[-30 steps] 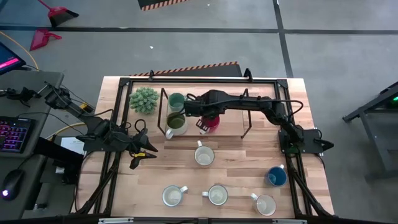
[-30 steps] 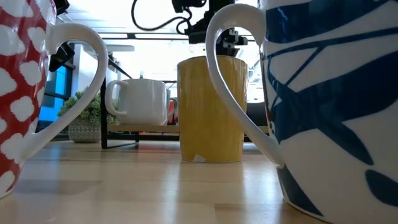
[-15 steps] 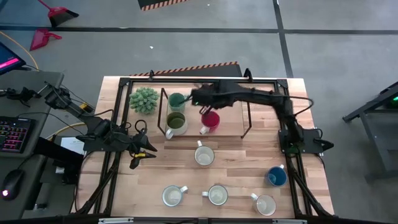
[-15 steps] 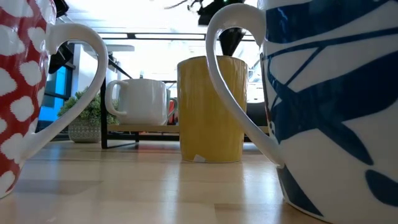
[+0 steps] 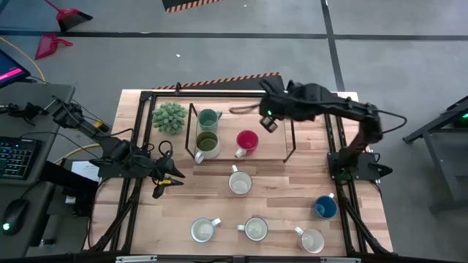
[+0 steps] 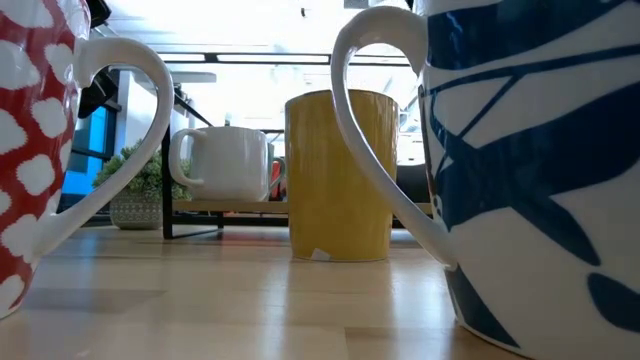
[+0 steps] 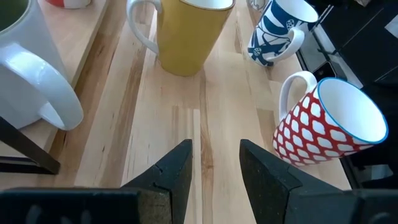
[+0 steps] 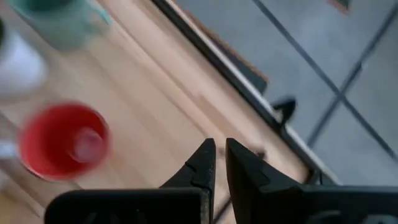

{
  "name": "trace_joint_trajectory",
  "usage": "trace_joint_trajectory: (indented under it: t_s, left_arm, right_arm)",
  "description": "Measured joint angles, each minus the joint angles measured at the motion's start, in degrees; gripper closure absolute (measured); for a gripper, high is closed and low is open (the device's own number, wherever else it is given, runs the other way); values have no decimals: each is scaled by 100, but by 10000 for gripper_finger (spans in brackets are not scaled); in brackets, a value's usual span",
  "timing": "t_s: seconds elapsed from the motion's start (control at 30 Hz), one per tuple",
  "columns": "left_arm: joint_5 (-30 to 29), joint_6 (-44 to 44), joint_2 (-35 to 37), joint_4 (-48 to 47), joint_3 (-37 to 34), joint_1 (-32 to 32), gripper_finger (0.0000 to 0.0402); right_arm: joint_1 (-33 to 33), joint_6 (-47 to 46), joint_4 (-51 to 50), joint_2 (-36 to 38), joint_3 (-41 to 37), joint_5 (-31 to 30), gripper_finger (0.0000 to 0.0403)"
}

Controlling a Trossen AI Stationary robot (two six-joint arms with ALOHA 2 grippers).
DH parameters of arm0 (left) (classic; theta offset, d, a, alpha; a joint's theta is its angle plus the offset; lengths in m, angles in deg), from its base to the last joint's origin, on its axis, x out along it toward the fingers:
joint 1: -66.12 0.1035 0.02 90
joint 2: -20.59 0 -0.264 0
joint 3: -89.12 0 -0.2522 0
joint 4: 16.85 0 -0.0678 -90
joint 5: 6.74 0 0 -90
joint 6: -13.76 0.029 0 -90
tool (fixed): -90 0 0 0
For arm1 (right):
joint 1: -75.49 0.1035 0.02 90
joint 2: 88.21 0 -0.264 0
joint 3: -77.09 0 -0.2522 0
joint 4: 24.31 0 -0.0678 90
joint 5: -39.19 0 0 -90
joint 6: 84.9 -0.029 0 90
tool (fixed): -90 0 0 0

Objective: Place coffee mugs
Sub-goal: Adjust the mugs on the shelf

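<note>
A red mug (image 5: 247, 141) stands upright on its base on the wooden shelf (image 5: 270, 146) inside the black frame, beside a teal-green mug (image 5: 208, 117) and an olive-green mug (image 5: 207, 143). It also shows in the right wrist view (image 8: 62, 140). My right gripper (image 5: 269, 122) hangs above the shelf, to the right of the red mug and empty, with only a thin slit between its fingers (image 8: 219, 149). My left gripper (image 5: 167, 177) waits open and empty over the table's left side (image 7: 216, 155). A blue mug (image 5: 325, 208) and several pale mugs (image 5: 240, 183) stand on the table.
A spiky green plant (image 5: 170, 117) stands at the far left, next to the frame. In the left wrist view a yellow mug (image 7: 186, 31), a blue-patterned mug (image 7: 277, 31) and a red-patterned mug (image 7: 329, 124) stand ahead of the left fingers. The black frame's posts (image 5: 291, 139) border the shelf.
My right gripper has drawn away from the red mug, going up and toward the table's right edge. The red mug stays standing on the shelf where it was, now free of the gripper.
</note>
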Motion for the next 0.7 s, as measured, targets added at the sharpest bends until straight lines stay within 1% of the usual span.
trace_joint_trajectory:
  t_s: [0.1, 0.17, 0.27, 0.37, 0.43, 0.5, 0.7]
  left_arm:
    - [-1, 1, -2, 7, -1, 2, 280]
    - [-3, 2, -2, 8, -1, 1, 280]
    - [-41, 0, -2, 11, -2, 0, 280]
    - [-120, 11, -2, 11, -1, 2, 280]
    - [-151, 12, -2, 11, -2, 2, 280]
    - [-191, 11, -1, 11, -2, 0, 280]
    - [-306, 13, -2, 11, -2, 0, 280]
  right_arm:
    - [84, -468, 354, 598, -1226, 53, 386]
    - [105, -630, 813, 1003, -2015, 232, 386]
    - [107, -689, 1919, 1558, -3118, 681, 386]
    - [72, -465, 3170, 1906, -3951, 1171, 386]
    - [50, -352, 3685, 1976, -4309, 1430, 386]
    - [50, -340, 3938, 1967, -4497, 1512, 386]
    - [7, -113, 3952, 1690, -4520, 1569, 386]
